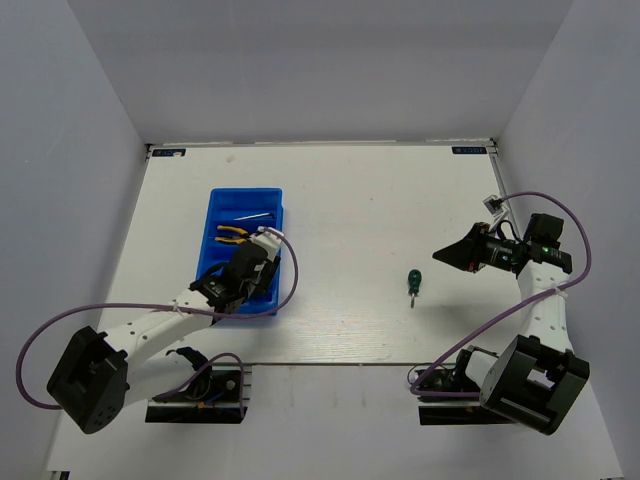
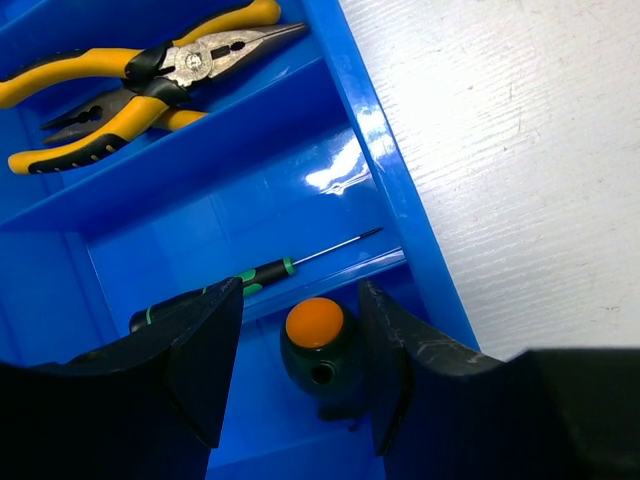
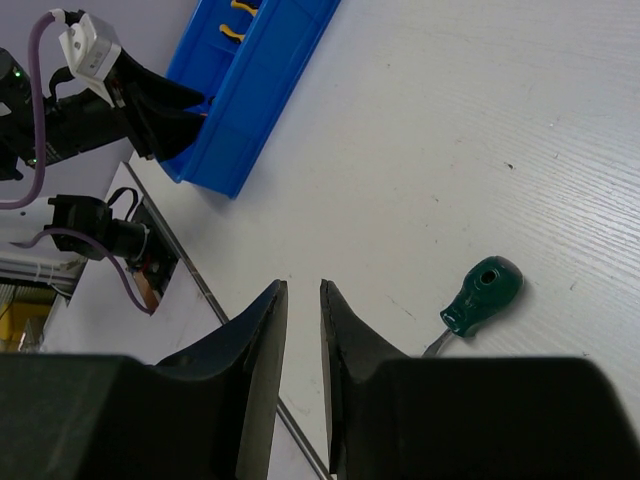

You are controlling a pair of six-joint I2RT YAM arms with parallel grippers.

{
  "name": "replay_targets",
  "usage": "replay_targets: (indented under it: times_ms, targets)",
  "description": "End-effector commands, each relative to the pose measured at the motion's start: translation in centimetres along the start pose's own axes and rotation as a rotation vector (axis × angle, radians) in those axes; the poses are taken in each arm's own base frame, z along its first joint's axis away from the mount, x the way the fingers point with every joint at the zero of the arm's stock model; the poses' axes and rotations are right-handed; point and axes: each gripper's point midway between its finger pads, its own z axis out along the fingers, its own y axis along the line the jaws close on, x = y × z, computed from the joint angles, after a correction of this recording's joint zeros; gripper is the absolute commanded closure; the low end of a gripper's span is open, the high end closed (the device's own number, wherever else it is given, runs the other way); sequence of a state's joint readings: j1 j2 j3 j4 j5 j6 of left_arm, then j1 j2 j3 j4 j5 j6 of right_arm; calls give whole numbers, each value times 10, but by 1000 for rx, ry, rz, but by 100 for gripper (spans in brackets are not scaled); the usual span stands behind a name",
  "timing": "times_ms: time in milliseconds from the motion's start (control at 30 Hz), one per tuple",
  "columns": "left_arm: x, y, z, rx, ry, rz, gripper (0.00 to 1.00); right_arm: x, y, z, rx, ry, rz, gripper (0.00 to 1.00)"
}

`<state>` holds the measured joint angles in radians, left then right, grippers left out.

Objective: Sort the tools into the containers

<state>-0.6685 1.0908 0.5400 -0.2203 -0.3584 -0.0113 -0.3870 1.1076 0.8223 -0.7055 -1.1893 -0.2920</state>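
The blue bin [image 1: 222,210] lies left of centre and also shows in the left wrist view [image 2: 385,180]. Its far compartments hold a thin hex key [image 1: 255,215] and two yellow-handled pliers [image 1: 232,234], which also show in the left wrist view [image 2: 150,75]. My left gripper [image 1: 256,268] hangs open over the bin's near right part. In the left wrist view [image 2: 300,297] a stubby dark green screwdriver with an orange cap [image 2: 316,345] stands between the fingers with a gap on each side. A thin green-and-black screwdriver [image 2: 235,283] lies just beyond a rib. A green stubby screwdriver [image 1: 412,282] lies on the table, also in the right wrist view [image 3: 482,295]. My right gripper [image 1: 442,258] hovers to its right, slightly open and empty [image 3: 302,285].
Purple cables [image 1: 40,340] loop from both arms. The arm bases [image 1: 195,395] sit at the table's near edge [image 1: 330,363]. Grey walls close in the back and both sides. In the right wrist view the table's edge strip [image 3: 200,290] runs past the bin.
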Motion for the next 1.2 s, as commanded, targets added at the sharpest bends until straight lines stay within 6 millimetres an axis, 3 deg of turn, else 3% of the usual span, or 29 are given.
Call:
replay_targets:
  times_ms: [0,100,167,300,333,433,467,500,567,600,667,800,900,933,1100,1167]
  targets:
    - [-14,6,-3,-21,-21,-26,40,-11,7,-3,-20,-22,-24,74]
    - [-24,10,-11,-31,-46,-36,36,-11,8,-3,-24,-23,-27,74]
    - [-49,16,-26,-30,-111,-61,28,-12,8,-3,-27,-25,-34,73]
    - [-100,27,-64,-11,-270,-108,21,-9,10,-2,-32,-16,-33,57]
    - [-118,25,-76,22,-322,-112,19,-9,8,-2,-29,-11,-28,57]
    - [-140,20,-96,94,-374,-106,21,-2,-1,0,27,33,11,56]
    - [-143,18,-99,109,-376,-103,26,3,1,4,27,69,13,61]
    - [-143,14,-99,132,-366,-96,54,2,-14,4,109,111,0,75]
    - [-141,13,-100,134,-353,-106,93,11,-12,8,130,188,0,89]
    - [-141,13,-100,134,-353,-106,100,25,-23,13,193,279,-19,94]
    - [-134,13,-97,127,-338,-133,100,47,-44,16,294,415,-9,96]
    - [-121,18,-98,104,-377,-169,33,74,-60,24,364,604,6,75]
    - [-113,27,-104,67,-421,-191,22,77,-72,32,444,630,-40,39]
    - [-111,27,-104,67,-424,-192,21,74,-76,32,474,624,-61,11]
    - [-105,29,-108,68,-445,-199,21,68,-85,36,557,523,-114,10]
    - [-105,27,-108,77,-446,-197,21,82,-84,41,519,535,-85,10]
